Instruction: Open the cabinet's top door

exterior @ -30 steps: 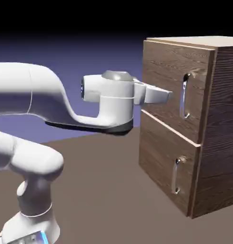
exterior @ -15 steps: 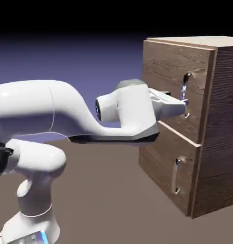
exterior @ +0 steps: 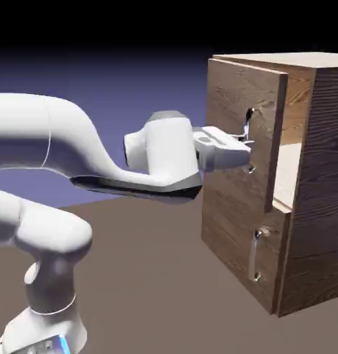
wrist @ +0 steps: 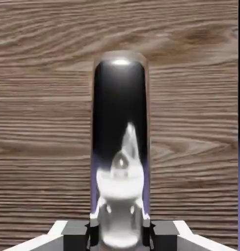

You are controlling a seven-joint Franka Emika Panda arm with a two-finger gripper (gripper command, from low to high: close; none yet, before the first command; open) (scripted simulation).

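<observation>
Exterior: side-on, mid-range; hand: close on handle [wrist: 120, 147].

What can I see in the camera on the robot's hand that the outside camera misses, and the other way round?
Only the hand view shows, up close, the shiny handle squeezed between the gripper's two grey fingertips, with the arm mirrored in the metal.

Only the exterior view shows the whole white arm, the cabinet, the pale inside behind the top door, which stands slightly ajar, and the door below, which is closed.

Both show the brown wood grain of the top door and the gripper shut on its handle.
</observation>
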